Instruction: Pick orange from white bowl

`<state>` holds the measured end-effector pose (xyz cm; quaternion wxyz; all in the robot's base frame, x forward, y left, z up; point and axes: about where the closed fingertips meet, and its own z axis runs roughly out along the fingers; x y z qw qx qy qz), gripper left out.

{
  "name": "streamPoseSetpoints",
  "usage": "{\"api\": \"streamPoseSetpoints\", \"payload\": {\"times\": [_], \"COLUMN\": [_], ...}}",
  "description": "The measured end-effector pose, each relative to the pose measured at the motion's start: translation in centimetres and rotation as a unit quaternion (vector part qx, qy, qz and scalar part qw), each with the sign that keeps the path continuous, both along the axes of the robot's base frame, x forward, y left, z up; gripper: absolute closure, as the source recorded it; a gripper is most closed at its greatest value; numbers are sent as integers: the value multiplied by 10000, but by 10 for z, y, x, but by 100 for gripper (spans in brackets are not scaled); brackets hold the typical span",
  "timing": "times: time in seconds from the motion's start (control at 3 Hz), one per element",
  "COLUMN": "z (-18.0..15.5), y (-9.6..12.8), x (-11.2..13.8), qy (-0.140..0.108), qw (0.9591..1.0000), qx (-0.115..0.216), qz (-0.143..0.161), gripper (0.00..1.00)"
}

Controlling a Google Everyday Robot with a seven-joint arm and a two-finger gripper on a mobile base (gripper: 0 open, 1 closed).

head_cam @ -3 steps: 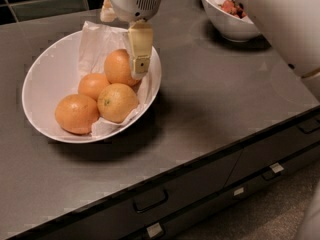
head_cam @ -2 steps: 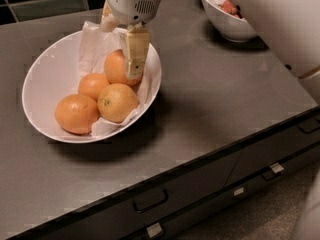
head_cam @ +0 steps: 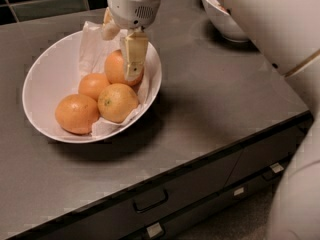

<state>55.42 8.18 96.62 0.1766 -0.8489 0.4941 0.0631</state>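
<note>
Gripper: you are seeing the gripper [head_cam: 119,54] hanging over the far right side of the white bowl [head_cam: 42,79], its fingers [head_cam: 134,49] standing apart.
Finger placement: 1 cream finger is lying across the front of the orange [head_cam: 114,68]; the other is showing only as a short stub above the fruit's upper left.
Contact: you are not getting a view that tells whether either finger is pressing on the fruit.
Orange: it is sitting at the back of the white bowl against the paper liner [head_cam: 92,46], with its right part hiding behind the near finger.
Other fruit: 3 more oranges are lying in front of it, a smaller deeper-orange one [head_cam: 92,85], one with a dark stem dot [head_cam: 119,103] and one at the front left [head_cam: 76,114].
White bowl: it is resting tilted on the grey counter [head_cam: 210,104].
Second bowl: a smaller white bowl [head_cam: 222,23] is sitting at the top right, cut off by the frame edge and by the robot arm [head_cam: 270,29].
Lower edge: drawer fronts with handles [head_cam: 150,201] are showing below the counter, partly covered at the right by the robot's body.
</note>
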Motion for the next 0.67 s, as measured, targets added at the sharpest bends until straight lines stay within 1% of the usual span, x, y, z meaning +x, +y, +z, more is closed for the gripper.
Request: {"api": "streamPoseSetpoints", "payload": {"times": [0.33,0.67], "z": [-9,-15], "y": [3,4], "x": [7,8], "qy": [108,185], "qw": [9999,9998], "qx": [28,36], "qz": [59,70], "gripper": [27,31]}}
